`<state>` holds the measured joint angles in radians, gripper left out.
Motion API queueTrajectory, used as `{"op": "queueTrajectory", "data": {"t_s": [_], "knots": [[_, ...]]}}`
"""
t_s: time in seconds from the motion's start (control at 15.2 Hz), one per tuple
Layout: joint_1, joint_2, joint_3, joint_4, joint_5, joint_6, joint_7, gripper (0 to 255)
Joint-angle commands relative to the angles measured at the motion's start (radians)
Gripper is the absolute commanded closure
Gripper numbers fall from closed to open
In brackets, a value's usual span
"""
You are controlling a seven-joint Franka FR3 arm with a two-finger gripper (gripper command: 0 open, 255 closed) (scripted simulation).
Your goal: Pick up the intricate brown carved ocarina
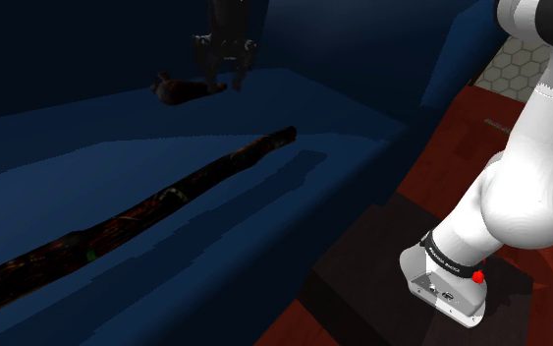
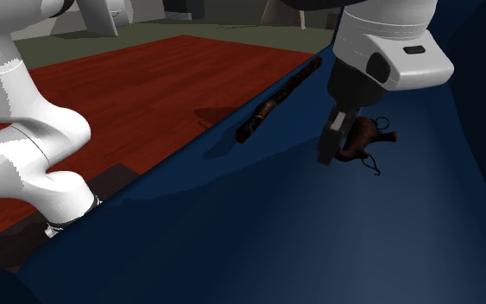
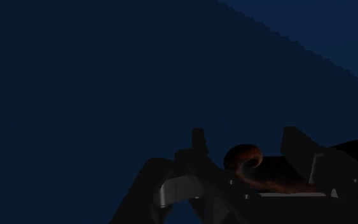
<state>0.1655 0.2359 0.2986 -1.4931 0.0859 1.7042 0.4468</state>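
Note:
The brown carved ocarina (image 1: 181,90) lies on a dark blue surface (image 1: 264,246), at its far part in the shoulder view. My black gripper (image 1: 221,84) hangs right over it, fingertips down near the surface. Seen from the wrist, the ocarina (image 3: 244,159) sits between the two fingers (image 3: 199,145), which stand apart with a gap on each side of it. In the second exterior view the gripper (image 2: 336,142) is at the ocarina's (image 2: 363,134) left end, and a thin cord trails from the ocarina.
A long dark carved rod (image 1: 166,197) lies across the blue surface, nearer the stand than the ocarina, also seen as the rod (image 2: 275,104). Red-brown wooden floor (image 2: 146,78) lies beyond the surface's edge. The arm's white base (image 1: 451,285) stands at the shoulder view's lower right.

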Motion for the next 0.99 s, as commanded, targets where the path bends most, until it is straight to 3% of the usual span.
{"op": "queueTrajectory", "data": {"t_s": [0.0,0.53,0.92], "knots": [[0.000,0.000,0.000,-0.002,0.000,0.003,0.000,255],[0.000,0.000,0.000,-0.001,0.000,0.002,0.000,255],[0.004,0.012,0.001,0.096,-0.004,-0.083,0.012,255]]}}
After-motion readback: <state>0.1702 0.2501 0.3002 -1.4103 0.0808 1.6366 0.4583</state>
